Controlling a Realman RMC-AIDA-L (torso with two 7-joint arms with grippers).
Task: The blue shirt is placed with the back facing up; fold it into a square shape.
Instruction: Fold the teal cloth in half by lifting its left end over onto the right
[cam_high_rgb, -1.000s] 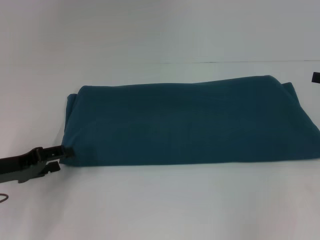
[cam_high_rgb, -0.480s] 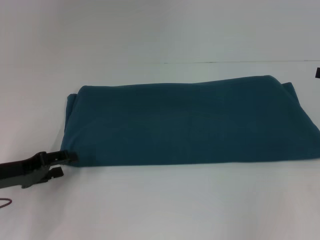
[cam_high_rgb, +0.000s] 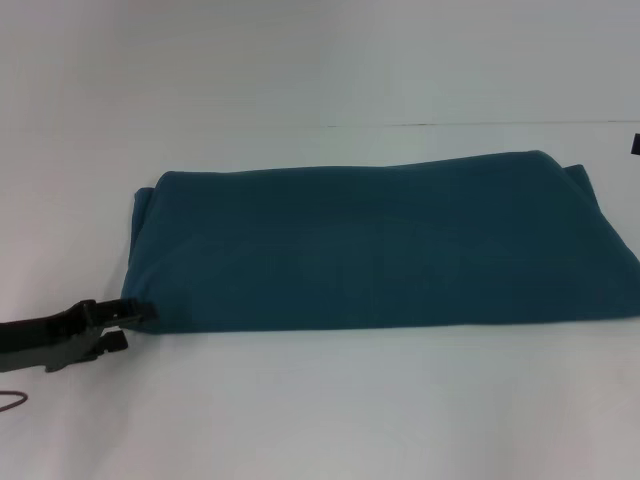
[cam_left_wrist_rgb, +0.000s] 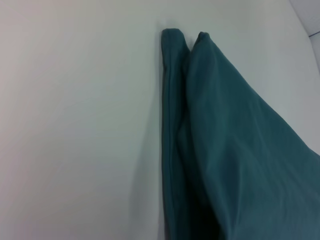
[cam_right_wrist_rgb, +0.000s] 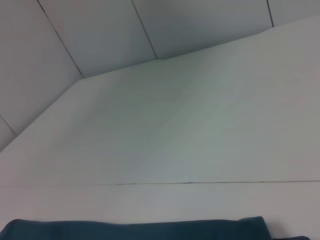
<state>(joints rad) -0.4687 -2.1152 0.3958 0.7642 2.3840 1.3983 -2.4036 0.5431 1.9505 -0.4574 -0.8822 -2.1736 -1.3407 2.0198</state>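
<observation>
The blue shirt (cam_high_rgb: 380, 245) lies folded into a long, wide band across the white table, plain side up. Its layered left end also shows in the left wrist view (cam_left_wrist_rgb: 210, 150), and its far edge in the right wrist view (cam_right_wrist_rgb: 135, 230). My left gripper (cam_high_rgb: 128, 328) is low at the shirt's near-left corner. Its fingers are apart; the upper fingertip (cam_high_rgb: 135, 313) touches the corner and the lower one rests on the table beside it. Of my right gripper, only a small dark piece (cam_high_rgb: 634, 145) shows at the right edge, beyond the shirt's far-right corner.
The white table (cam_high_rgb: 320, 410) stretches in front of and behind the shirt. A thin seam line (cam_high_rgb: 480, 124) runs across the far side. A bit of cable (cam_high_rgb: 10, 402) lies at the near left edge. Pale wall panels (cam_right_wrist_rgb: 100, 35) stand behind the table.
My left gripper has moved slightly nearer and to the right, along the shirt's left end to its near-left corner. The shirt has hardly shifted.
</observation>
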